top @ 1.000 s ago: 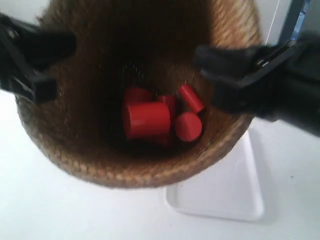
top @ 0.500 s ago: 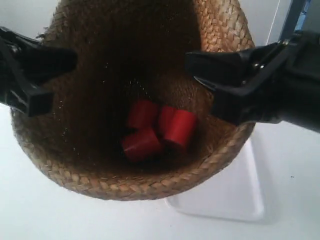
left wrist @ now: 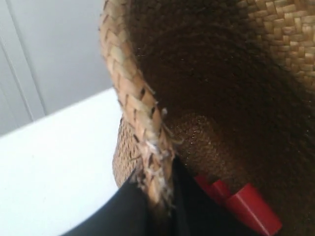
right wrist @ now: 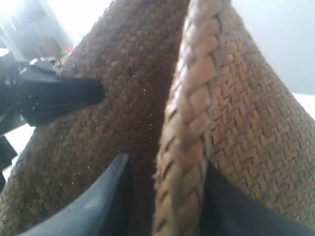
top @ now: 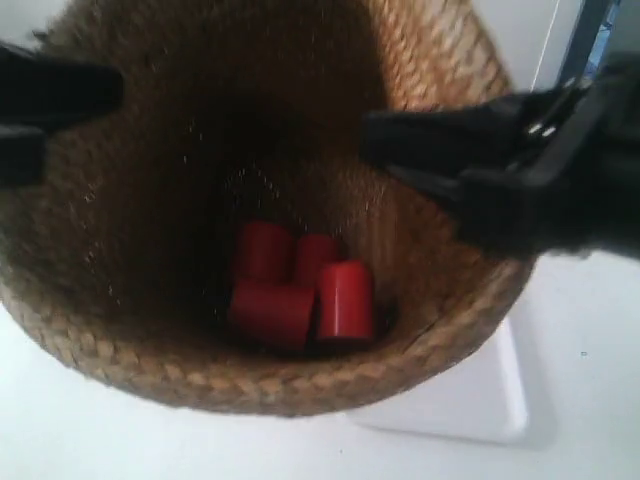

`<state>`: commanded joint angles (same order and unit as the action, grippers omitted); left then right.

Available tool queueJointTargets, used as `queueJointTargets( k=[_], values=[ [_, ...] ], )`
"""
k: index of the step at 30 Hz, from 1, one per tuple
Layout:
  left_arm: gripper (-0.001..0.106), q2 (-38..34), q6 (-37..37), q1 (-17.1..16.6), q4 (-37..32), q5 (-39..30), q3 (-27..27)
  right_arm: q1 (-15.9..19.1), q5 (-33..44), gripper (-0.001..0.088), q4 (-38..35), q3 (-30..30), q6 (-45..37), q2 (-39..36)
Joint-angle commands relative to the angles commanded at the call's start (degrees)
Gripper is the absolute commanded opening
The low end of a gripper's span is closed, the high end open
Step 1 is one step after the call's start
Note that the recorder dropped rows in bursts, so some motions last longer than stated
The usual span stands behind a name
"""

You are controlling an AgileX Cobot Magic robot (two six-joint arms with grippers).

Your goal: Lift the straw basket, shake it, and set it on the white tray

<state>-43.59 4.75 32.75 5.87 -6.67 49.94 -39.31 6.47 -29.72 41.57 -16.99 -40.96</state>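
The straw basket (top: 140, 210) hangs in the air, its mouth tipped toward the exterior camera and filling most of that view. Several red cylinders (top: 343, 299) lie at its bottom. My left gripper (left wrist: 157, 199) is shut on the braided rim (left wrist: 133, 103), one finger inside and one outside. My right gripper (right wrist: 165, 196) straddles the opposite rim (right wrist: 189, 98) and holds it. In the exterior view a black arm grips each side, one at the view's left (top: 50, 95) and one at its right (top: 480, 170). The white tray (top: 465, 400) lies on the table beneath, mostly hidden by the basket.
A white table (top: 590, 350) spreads under the basket. A pale wall (left wrist: 59, 54) stands behind it, and a dark upright frame (top: 590, 30) rises at the exterior view's top right.
The basket has swung and now looks larger and lower in the exterior view, covering more of the tray. The red cylinders tumbled and regrouped lower inside. Both arms moved with the rim.
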Motion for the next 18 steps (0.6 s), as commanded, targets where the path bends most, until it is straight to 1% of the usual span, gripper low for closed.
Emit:
queueJointTargets(
  k=[2, 3, 4, 5, 7, 8, 9, 11, 12, 13, 15, 16, 17, 18],
  values=[
    [0.0, -4.0, 0.6, -0.12, -0.91, 3.49, -3.98, -0.04, -7.46, 0.0, 2.32, -4.34, -0.11, -3.95],
    [0.0, -5.68, 1.82, -0.12, -1.98, 4.57, -5.31, 0.05, -10.55, 0.0, 2.27, -5.35, -0.42, -6.35],
    [0.0, -6.17, 1.94, -0.12, -2.07, 4.18, -5.02, 0.05, -11.02, 0.0, 1.34, -5.0, 0.37, -7.72],
    [0.0, -5.84, 0.73, 0.09, -1.47, 3.4, -4.13, 0.05, -9.93, 0.0, 0.85, -4.02, 2.0, -7.7],
    [0.0, -2.49, -0.3, 0.8, 0.11, 1.69, -1.39, -0.27, -3.68, 0.0, 0.85, -0.49, 2.96, -5.03],
    [0.0, -1.1, -0.3, 1.11, 0.25, 1.81, -0.26, -0.27, -0.93, 0.0, 0.85, 0.85, 2.96, -3.64],
    [0.0, 0.86, -0.3, 1.11, 0.25, 2.38, 0.6, -0.27, 0.1, 0.0, 0.85, 1.99, 2.96, -1.99],
    [0.0, 2.01, -0.3, 1.11, 0.25, 2.51, 0.47, -0.27, -1.55, 0.0, 0.85, 1.94, 2.96, 0.25],
    [0.0, 1.37, -0.43, 1.11, 0.25, 2.51, -1.55, -0.27, -4.24, 0.0, 1.52, 0.37, 1.89, -0.36],
    [0.0, -0.52, -0.44, 1.11, 0.25, 3.69, -3.54, 0.02, -6.47, 0.0, 1.74, -1.81, 0.5, -2.01],
    [0.0, -4.65, 2.9, 0.58, -0.83, 8.13, -7.92, 0.76, -12.22, 0.0, 1.24, -4.44, -0.92, -7.25],
    [0.0, -5.19, 2.91, 0.57, -0.38, 9.27, -8.05, 1.09, -12.41, 0.0, 0.45, -4.02, -0.48, -8.36],
    [0.0, -5.02, 1.89, 0.57, 0.41, 9.65, -6.86, 1.19, -11.01, 0.0, -0.35, -2.78, 1.0, -8.38],
    [0.0, -3.56, -0.14, 1.0, 0.66, 9.61, -5.09, 1.02, -8.04, 0.0, -0.44, -0.2, 2.35, -6.83]
  ],
)
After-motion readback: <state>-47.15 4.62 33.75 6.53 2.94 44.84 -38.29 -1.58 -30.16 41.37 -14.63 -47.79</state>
